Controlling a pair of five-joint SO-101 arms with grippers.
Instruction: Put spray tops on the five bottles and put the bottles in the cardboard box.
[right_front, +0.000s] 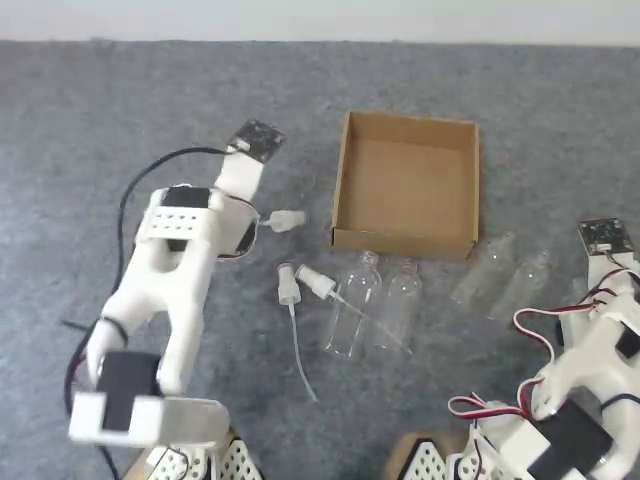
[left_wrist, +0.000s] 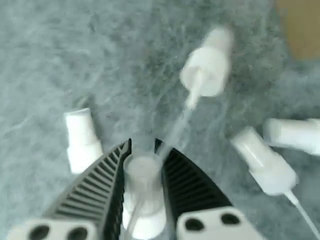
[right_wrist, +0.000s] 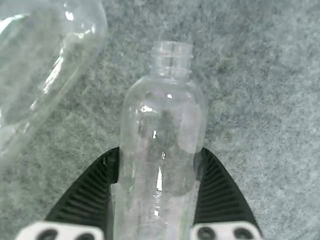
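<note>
Now, my left claw (left_wrist: 142, 147) grips a spray top (left_wrist: 142, 172), cap end pointing out ahead. My right claw (right_wrist: 157, 156) clamps a bottle (right_wrist: 162, 110) by its body, open neck facing away; tube must meet neck.

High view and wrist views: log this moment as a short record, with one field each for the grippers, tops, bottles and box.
left gripper: shut on a top
right gripper: shut on a bottle with a bare neck
loose tops: four, lying on the carpet
loose bottles: four, lying on the carpet just outside the box, two near its front wall and two off its corner
box: open, nothing inside
</note>
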